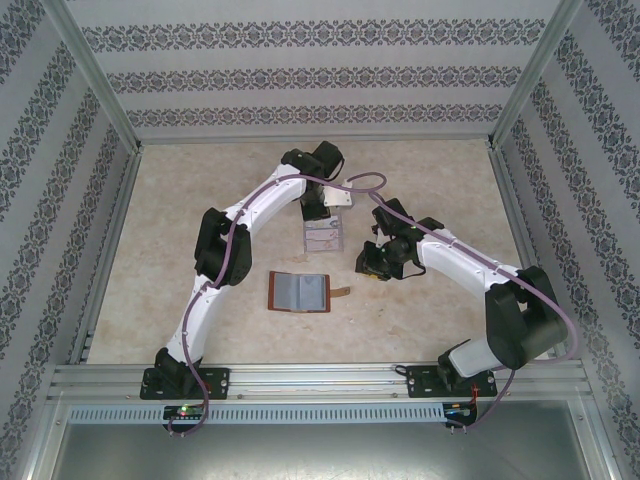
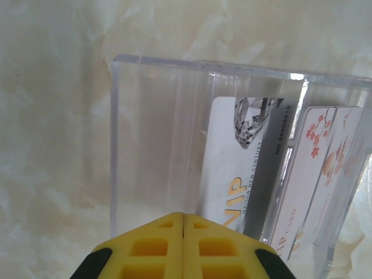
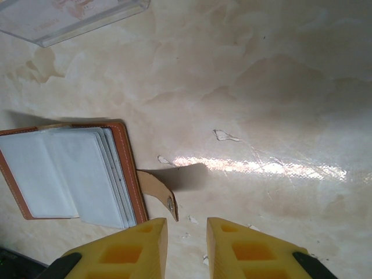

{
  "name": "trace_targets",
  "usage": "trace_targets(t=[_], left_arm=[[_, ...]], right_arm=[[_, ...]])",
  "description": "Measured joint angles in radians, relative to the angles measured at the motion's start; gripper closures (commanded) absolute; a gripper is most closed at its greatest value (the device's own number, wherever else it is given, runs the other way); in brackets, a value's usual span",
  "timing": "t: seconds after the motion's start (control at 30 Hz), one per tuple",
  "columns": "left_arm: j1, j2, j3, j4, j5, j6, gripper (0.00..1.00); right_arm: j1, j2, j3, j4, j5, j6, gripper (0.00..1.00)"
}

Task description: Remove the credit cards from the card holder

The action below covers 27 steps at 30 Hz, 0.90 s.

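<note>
The card holder (image 1: 300, 292) lies open on the table, brown leather with grey-blue pockets (image 3: 70, 177) facing up and its strap tab (image 3: 158, 190) pointing right. Two credit cards stand in a clear slotted rack (image 2: 154, 139): a white one with gold lettering (image 2: 235, 174) and a pale floral one (image 2: 317, 180). My left gripper (image 2: 183, 216) hovers just over the rack's empty far part, shut with nothing between its yellow fingers. My right gripper (image 3: 187, 224) hangs open just right of the strap tab, nothing in it.
The clear rack (image 1: 323, 236) stands behind the card holder, between the two wrists; its corner (image 3: 70, 20) shows in the right wrist view. Patterned walls and metal posts close in the marbled table (image 1: 440, 180) on three sides.
</note>
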Motion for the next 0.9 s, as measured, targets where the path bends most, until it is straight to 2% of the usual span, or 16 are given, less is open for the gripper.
trace_targets(t=[0.53, 0.73, 0.9], left_arm=[[0.0, -0.003, -0.006, 0.002, 0.003, -0.046, 0.95], [0.0, -0.064, -0.061, 0.032, 0.03, -0.168, 0.96], [0.0, -0.146, -0.121, 0.072, 0.052, -0.322, 1.0]], right_arm=[[0.001, 0.0, 0.0, 0.001, 0.0, 0.001, 0.74], [0.024, 0.014, 0.011, 0.002, 0.0, 0.002, 0.74], [0.05, 0.046, 0.032, 0.01, -0.001, 0.003, 0.74]])
